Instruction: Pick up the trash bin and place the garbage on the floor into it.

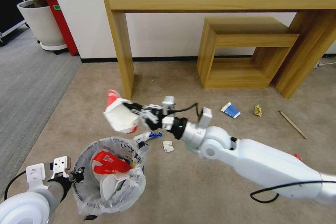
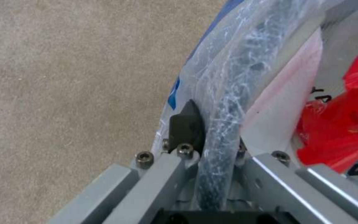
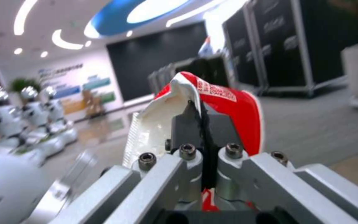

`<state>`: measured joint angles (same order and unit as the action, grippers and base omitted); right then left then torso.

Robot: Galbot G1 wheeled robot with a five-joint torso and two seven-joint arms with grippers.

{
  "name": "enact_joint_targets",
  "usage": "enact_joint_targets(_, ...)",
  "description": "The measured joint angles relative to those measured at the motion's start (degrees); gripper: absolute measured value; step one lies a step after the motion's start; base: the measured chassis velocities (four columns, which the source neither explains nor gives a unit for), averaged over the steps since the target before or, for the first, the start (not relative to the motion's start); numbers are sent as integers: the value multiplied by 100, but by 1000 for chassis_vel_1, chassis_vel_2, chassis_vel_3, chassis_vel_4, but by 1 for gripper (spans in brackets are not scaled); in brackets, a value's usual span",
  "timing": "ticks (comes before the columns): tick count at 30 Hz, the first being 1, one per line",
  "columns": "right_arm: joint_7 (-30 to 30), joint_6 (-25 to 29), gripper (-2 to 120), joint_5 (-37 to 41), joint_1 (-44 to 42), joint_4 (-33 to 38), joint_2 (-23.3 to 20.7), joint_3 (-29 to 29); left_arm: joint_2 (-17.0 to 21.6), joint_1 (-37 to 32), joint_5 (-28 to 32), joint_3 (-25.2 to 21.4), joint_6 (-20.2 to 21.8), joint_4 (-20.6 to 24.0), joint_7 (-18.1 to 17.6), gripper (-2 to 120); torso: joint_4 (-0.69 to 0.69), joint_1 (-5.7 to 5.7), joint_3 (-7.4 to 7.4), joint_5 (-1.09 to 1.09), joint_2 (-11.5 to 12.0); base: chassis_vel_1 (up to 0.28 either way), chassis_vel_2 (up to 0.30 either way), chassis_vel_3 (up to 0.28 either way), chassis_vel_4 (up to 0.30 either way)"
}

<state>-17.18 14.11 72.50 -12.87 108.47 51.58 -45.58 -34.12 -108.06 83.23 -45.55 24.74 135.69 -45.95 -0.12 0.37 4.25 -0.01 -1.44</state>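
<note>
Gripping slipper [image 1: 119, 114], long axis upright, right pincer [image 1: 134, 109]

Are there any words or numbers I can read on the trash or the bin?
None can be read for sure.
Red-and-white wrapper held in the right claw: small white label with red print, too blurred.
Red wrapper inside the bag-lined round trash bin, which the left claw grips: white marks, too small.
Bin's plastic bag: black marks, cut off.
Blue-and-white carton on the beige carpet: unreadable.

Right hand [image 3: 204, 124] pinches a red-white slipper [image 3: 224, 109].
</note>
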Motion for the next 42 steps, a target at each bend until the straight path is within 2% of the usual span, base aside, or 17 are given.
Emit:
enact_joint_targets(8,114,-1,0,-65,189,-120,128,-808,-119,-51,-154,32,-1,-28,33,0,-1,0,0,0,0,0,0,0,0)
enact_joint_targets(11,121,-1,0,-136,152,-168,152,-939,-149,-65,-173,8,-1,-27,41,0,-1,0,0,1,0,0,0,0,0)
enact_joint_targets(20,208,0,0,-336,184,-443,295,-1410,-92,-261,-34,-378,-2,115,12,0,-1,0,0,1,0,0,0,0,0)
enact_joint_targets(28,306,32,0,-572,252,-701,349,-1654,-70,-423,54,-638,-1,257,-37,0,-1,0,0,2,0,0,0,0,0)
enact_joint_targets(42,475,37,0,-788,397,-1003,489,-1860,-62,-546,113,-778,-10,502,-75,0,-1,0,0,1,0,0,0,0,0)
